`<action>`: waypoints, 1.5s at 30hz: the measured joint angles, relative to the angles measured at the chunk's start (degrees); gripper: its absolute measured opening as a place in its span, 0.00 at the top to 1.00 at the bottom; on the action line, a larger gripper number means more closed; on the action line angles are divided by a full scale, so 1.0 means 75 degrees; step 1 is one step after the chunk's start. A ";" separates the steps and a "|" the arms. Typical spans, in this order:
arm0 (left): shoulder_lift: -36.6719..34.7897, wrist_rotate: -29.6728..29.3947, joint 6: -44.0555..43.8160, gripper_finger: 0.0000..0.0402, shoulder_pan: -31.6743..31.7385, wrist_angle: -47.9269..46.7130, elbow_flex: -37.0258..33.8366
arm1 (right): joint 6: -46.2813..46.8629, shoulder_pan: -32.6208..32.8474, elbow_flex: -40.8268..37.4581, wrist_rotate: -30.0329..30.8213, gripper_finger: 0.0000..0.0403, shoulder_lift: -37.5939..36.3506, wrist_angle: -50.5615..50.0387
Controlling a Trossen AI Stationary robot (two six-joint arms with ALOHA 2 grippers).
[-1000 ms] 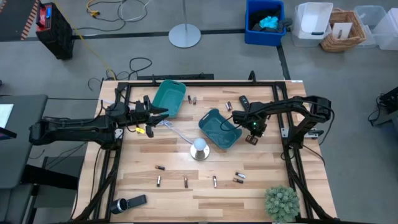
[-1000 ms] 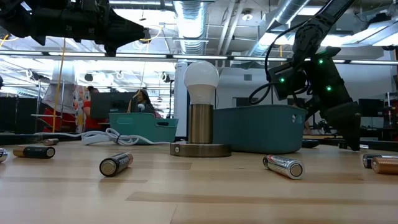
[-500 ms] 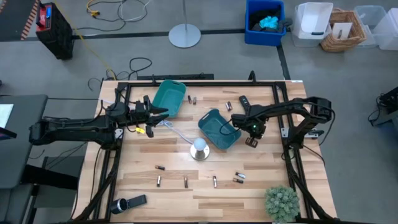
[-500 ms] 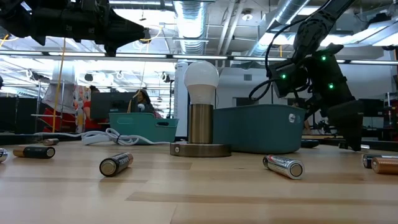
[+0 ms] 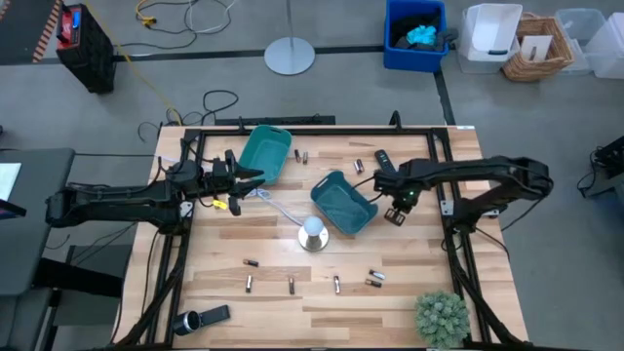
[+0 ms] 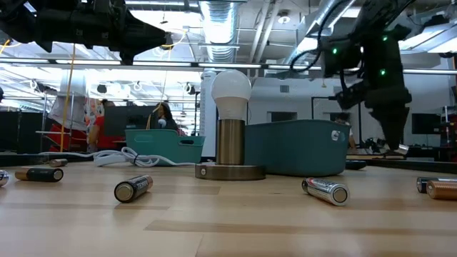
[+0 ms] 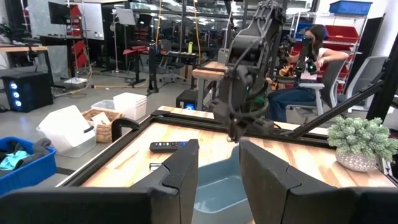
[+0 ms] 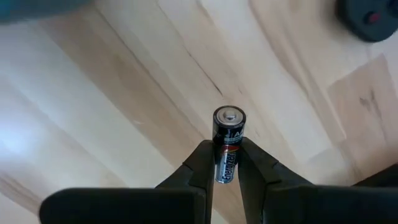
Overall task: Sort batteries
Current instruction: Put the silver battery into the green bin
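Sorting looks barely begun, judging by the spread. Most batteries lie loose on the table [image 5: 273, 229]: a scatter along the near side, among them one at [image 5: 251, 263], one at [image 5: 291, 286], one at [image 5: 336, 285] and a pair at [image 5: 375, 278], plus two more at the far edge, [image 5: 301, 155] and [image 5: 359, 166]. The low view shows several close up, including a silvery one [image 6: 325, 190]. Whether either teal bin, the left one [image 5: 265, 153] or the middle one [image 5: 344, 202], already contains anything cannot be told. The right gripper [image 8: 227, 163] hovers just beside the middle bin's right edge, its fingers narrowed onto a black battery [image 8: 227, 146] held end-out above bare wood. The left gripper [image 7: 219, 163] waits beside the left bin, fingers a narrow gap apart, nothing between them.
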 joint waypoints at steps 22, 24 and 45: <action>0.0000 -0.0001 -0.0003 0.72 0.0001 0.0000 0.0000 | -0.0406 0.0805 0.0000 0.0218 0.83 -0.0975 0.3814; 0.0000 -0.0003 -0.0003 0.72 0.0000 0.0000 0.0000 | -0.0493 0.0807 0.0000 0.0218 0.83 -0.0966 0.4132; 0.0000 -0.0003 -0.0029 0.72 0.0000 0.0015 0.0000 | -0.1356 0.0717 0.0000 0.0215 0.83 -0.0951 0.7352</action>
